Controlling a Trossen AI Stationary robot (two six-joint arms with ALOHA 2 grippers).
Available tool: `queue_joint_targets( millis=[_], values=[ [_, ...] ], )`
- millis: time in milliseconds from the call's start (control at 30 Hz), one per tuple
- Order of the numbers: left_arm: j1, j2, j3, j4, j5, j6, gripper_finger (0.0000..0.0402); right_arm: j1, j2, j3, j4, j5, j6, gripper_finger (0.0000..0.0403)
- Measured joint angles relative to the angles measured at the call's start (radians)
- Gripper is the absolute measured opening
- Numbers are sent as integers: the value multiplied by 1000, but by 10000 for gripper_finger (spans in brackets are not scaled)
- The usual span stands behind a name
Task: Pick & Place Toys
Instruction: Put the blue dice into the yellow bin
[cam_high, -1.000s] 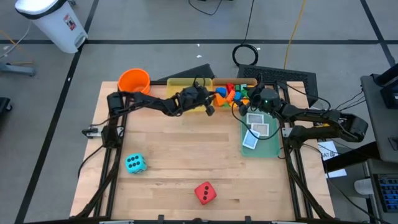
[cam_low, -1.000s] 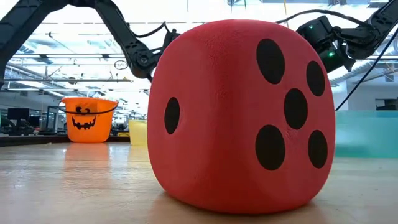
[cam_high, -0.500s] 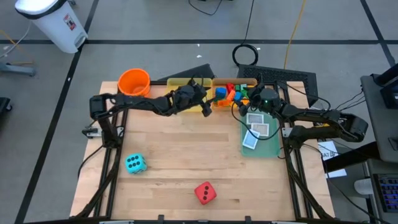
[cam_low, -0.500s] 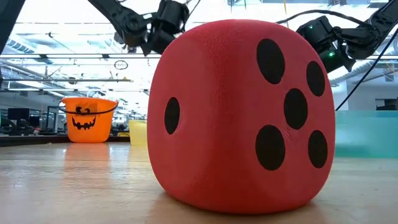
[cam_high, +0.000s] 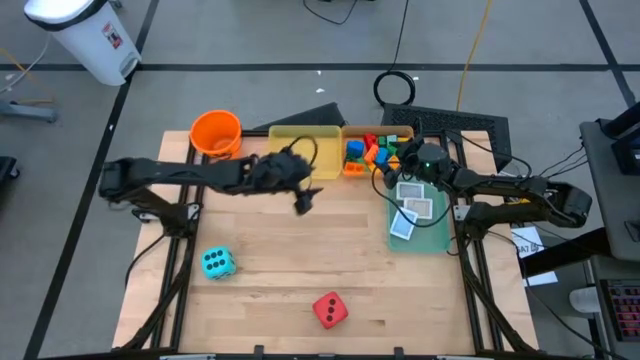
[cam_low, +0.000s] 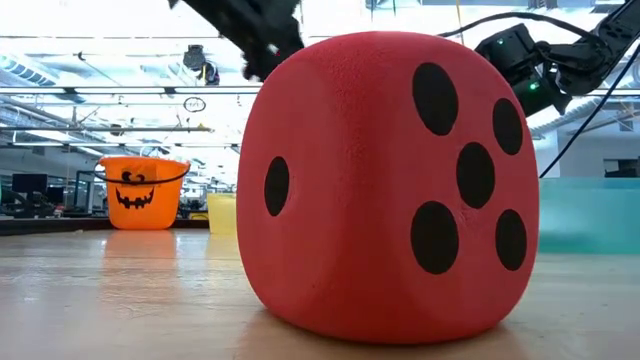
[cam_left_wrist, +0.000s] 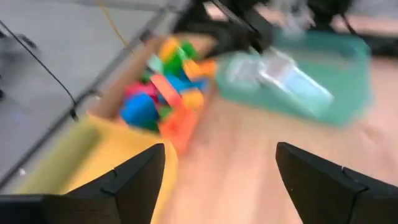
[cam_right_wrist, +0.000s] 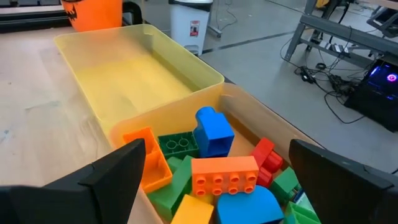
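Dice come first, nearest the front edge of the surface (cam_high: 300, 260): the red die (cam_high: 330, 310) sits just right of centre close to that edge, filling the low view, and the cyan die (cam_high: 217, 263) lies further back toward the left side. Both sit well apart from either arm, and the left gripper (cam_high: 307, 198) is the nearer of the two, hanging over bare wood around the middle of the surface with the dice on its front side; judging by that, a reach for a die would fall to the left arm. Its wrist view shows the fingers (cam_left_wrist: 134, 177) spread wide with nothing between them, looking toward the right side. Further back on the right side, the white playing cards (cam_high: 412, 207) lie in the green tray (cam_high: 440, 235). Along the back edge the building bricks (cam_high: 368, 150) are heaped in the tan tray (cam_high: 352, 172), beside the yellow tray (cam_high: 300, 140), which holds nothing visible, and the orange bucket (cam_high: 215, 132) near the back left corner. The right gripper (cam_right_wrist: 211, 168) hovers just above that brick heap, fingers spread and empty, with an orange brick (cam_right_wrist: 224, 172) lying crosswise directly between them.
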Motion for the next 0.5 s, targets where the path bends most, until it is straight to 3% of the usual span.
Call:
queue_joint_targets(
  millis=[133, 267, 400, 500],
  values=[
    [-82, -94, 0, -293, 7, -153, 304, 0, 0, 0, 1, -1, 1, 366],
    [-175, -147, 0, -672, 121, -347, 302, 0, 0, 0, -6, -1, 3, 366],
    [-285, -153, 0, -1013, 210, -609, 302, 0, 0, 0, -5, -1, 3, 366],
    [-368, -153, 0, -1160, 242, -819, 299, 0, 0, 0, -5, -1, 4, 366]
  ],
)
